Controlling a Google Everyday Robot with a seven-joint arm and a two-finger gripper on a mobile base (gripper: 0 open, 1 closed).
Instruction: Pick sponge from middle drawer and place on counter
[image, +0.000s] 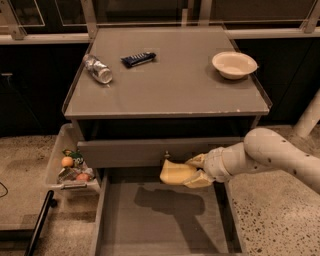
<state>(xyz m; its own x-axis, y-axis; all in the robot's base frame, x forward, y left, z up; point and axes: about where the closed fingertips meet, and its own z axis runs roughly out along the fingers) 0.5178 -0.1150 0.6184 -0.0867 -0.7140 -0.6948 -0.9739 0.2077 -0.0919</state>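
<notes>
The pale yellow sponge (173, 172) hangs in the air above the open middle drawer (160, 222), in front of the grey drawer front with the knob. My gripper (192, 170) reaches in from the right and is shut on the sponge's right end, with cream fingers (196, 161) above and below it. The sponge's shadow falls on the drawer floor. The grey counter (170, 82) lies above and behind, with chips along its front edge.
On the counter lie a plastic bottle (98, 69) at the left, a dark snack bar (138, 59) at the back and a white bowl (234, 64) at the right. A clear bin of snacks (67, 165) stands left of the drawer. A black pole (40, 225) is at lower left.
</notes>
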